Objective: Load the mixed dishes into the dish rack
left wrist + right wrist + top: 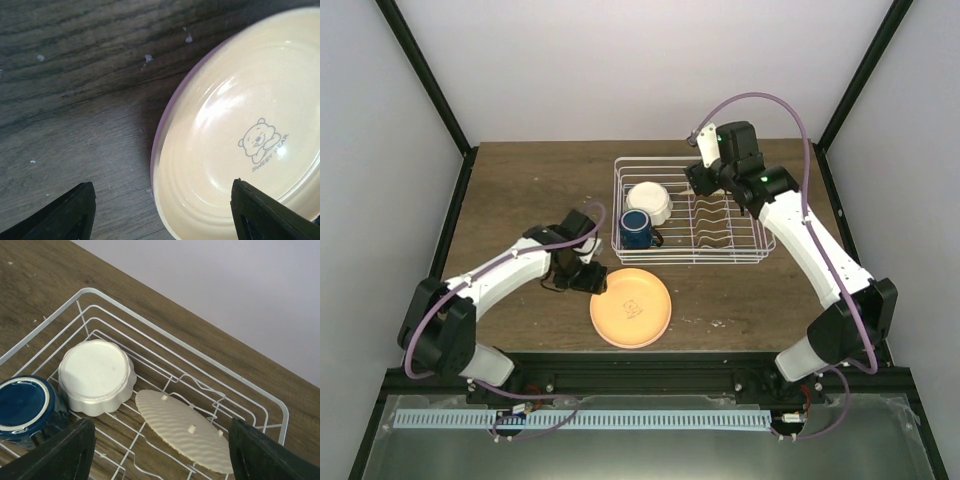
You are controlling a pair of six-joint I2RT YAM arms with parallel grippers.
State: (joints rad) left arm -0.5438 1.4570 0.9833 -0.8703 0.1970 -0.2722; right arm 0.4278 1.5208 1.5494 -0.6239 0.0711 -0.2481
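The step in hand is the plates. The bowl (97,372) and mug (22,405) already sit in the rack (165,336), both bottom-up at its left end, so half the load looks done.

My left gripper (163,182) is low over the table (75,100), at the left edge of the orange plate (240,130). My fingers there are wide apart: one shows lower left of the wrist view over bare wood, the other lower right over the plate's face, with the rim between them. Nothing is pinched yet. A pink rim (165,117) peeks from under the orange one, so I judge the pink plate lies beneath it, though I see only that sliver.

In the overhead view the orange plate lies flat at centre, just below the rack and apart from it.

My right gripper (162,421) hangs above the rack's upper right, fingers wide, holding nothing. Below it a pale ribbed oval piece (185,432) leans among the wires — what it is I can't tell.

Next I need to close the left fingers on the orange rim alone, not both plates. Then lift and tip it on edge, and carry it up and right to a free divider slot — clear of the mug.
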